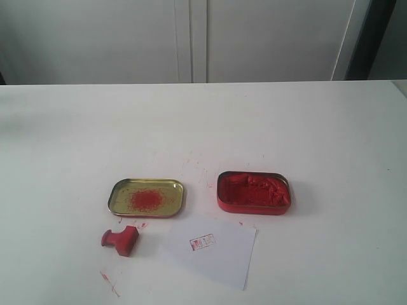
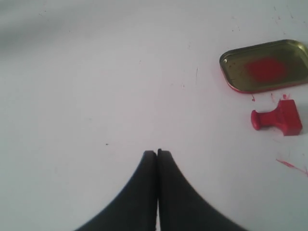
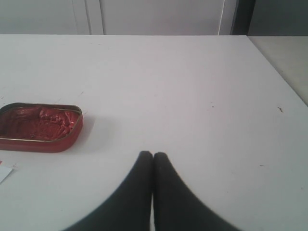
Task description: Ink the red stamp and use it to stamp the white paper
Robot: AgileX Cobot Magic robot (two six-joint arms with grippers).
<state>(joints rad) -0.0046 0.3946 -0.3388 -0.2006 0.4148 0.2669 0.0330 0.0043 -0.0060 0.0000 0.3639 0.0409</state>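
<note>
While the red stamp (image 1: 121,240) lies unheld: treat picking it up as the likely step in hand, although the imprint on the sheet may mean the job is already complete.
Red stamp position: on its side on the desk (image 1: 203,121), just beside the gold lid (image 1: 166,189) on its camera side in the exterior view, and left of the white paper (image 1: 222,257); it touches neither.
Left hand (image 2: 157,153): jaws pressed together, holding nothing, well apart from the stamp.
Right hand (image 3: 153,154): jaws pressed together, holding nothing, apart from the red tin (image 3: 43,144).
Grasp advice: open the left hand first, close across the narrow handle, then turn the block face downward before inking.
Inking advice: press the face flat into the paste, lift straight up, and set it squarely on a bare part of the sheet.
Red tin contents: thick, lumpy red ink paste across the whole tray.
Gold lid contents: a thin red smear at the centre, otherwise bare metal.
White paper: flat on the desk, just beside the tin, carrying one small red rectangular imprint.
Risk: red streaks mark the desk near the stamp, so a tilted face may smudge.
</note>
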